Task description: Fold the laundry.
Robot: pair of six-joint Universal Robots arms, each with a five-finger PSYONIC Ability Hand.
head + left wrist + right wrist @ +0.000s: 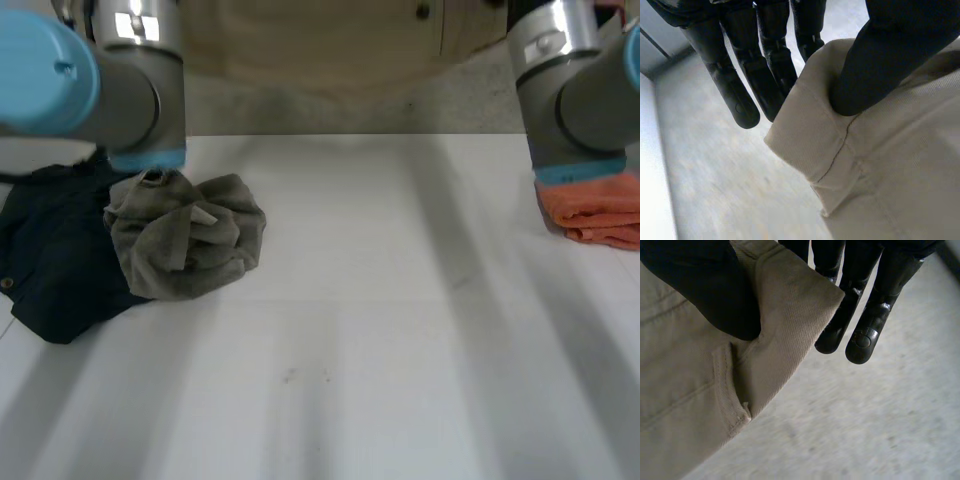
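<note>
While the beige garment [320,50] is hanging spread side to side high above the surface, both arms are sharing the load. The left robot hand [885,55] is pinching one hemmed corner, with its thumb [865,90] pressing on the cloth's near face and its fingers [742,100] reaching down behind it. The right robot hand [700,290] is doing the mirror job on the opposite corner, clamping the hem the same way. So the garment's long axis is running straight across from one robot hand to the other, and neither is nearer; it's an even two-point hold. What matters now, by my reading, is that the landing zone is lying below the cloth. The bare middle of the surface is waiting there, so the garment is going to need bringing down with that axis held level. Watch the flanks, though. A crumpled grey-green cloth [190,240] is sitting on a dark garment [50,270] near the left arm, and a folded orange cloth [595,210] is lying under the right arm, so the lane between them is the one to aim for.
</note>
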